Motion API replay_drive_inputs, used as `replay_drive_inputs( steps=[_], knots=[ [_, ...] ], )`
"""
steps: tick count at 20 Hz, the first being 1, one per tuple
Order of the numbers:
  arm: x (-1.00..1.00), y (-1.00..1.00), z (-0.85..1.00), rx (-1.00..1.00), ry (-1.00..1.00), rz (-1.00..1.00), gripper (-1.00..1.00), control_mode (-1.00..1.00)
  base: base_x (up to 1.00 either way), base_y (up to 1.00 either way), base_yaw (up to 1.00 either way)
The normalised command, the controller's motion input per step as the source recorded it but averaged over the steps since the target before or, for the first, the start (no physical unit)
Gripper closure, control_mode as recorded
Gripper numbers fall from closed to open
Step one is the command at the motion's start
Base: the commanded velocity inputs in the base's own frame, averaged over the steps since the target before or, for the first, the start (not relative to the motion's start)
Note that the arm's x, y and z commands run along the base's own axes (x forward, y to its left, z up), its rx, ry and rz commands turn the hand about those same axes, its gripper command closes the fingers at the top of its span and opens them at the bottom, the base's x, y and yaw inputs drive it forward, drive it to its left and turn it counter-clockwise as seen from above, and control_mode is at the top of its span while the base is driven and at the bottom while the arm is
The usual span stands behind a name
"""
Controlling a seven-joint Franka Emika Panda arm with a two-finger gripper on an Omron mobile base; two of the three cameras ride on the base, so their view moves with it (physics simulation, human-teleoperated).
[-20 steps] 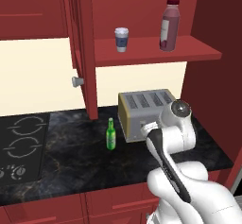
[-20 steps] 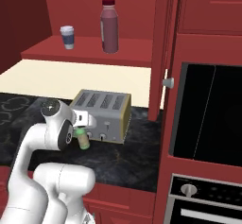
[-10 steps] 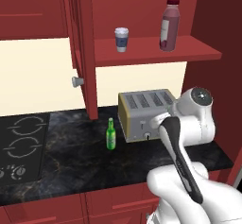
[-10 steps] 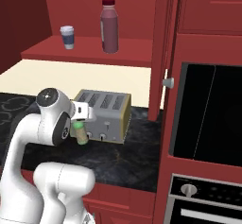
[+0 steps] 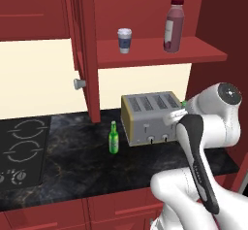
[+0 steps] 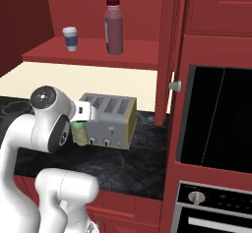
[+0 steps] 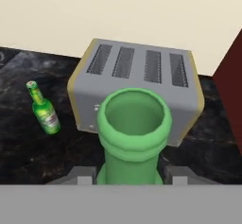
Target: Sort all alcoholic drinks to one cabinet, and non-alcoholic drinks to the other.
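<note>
A: What is the tool (image 7: 126, 179) doing?

B: It is clenched around the neck of the paler olive-green glass bottle (image 7: 133, 138). In the hand view the open mouth of that bottle sits right between the two dark fingertips (image 7: 81, 176). In the right base view the bottle's pale green body (image 6: 79, 133) hangs under the white hand, just in front of the toaster.

A: Which toaster?

B: The grey four-slot toaster with tan sides (image 5: 149, 117), standing on the dark marbled tabletop (image 5: 72, 166) under the open cabinet.

A: And the other green one?

B: The bright green slim glass bottle with a long neck (image 5: 114, 138) stands upright on the tabletop, just left of the toaster and apart from it. The hand view shows its label (image 7: 48, 119).

A: The soft drinks?

B: Both are on the red cabinet shelf (image 5: 160, 52). The small white lidded cup with a dark sleeve (image 5: 124, 41) stands to the left, and the wide dark red-purple juice bottle with a maroon cap (image 5: 173, 26) stands to the right, well apart from it.

A: Anything else nearby?

B: An open red cabinet door with a round grey knob (image 5: 79, 83), and a black stovetop (image 5: 22, 146) at the left.
</note>
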Motion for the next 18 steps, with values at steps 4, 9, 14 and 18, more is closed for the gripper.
replay_drive_inputs(
  steps=[4,9,14,18],
  knots=[
    [-0.22,-0.01,0.34,0.04,-0.10,-0.01,1.00,-1.00,0.00,0.00,0.00],
    [-0.24,0.00,0.40,0.04,-0.07,-0.03,1.00,-1.00,0.00,0.00,0.00],
    [-0.26,0.00,0.39,0.03,-0.05,-0.07,1.00,-1.00,0.00,0.00,0.00],
    [-0.23,-0.05,0.41,0.02,-0.04,-0.08,1.00,-1.00,0.00,0.00,0.00]
  ],
)
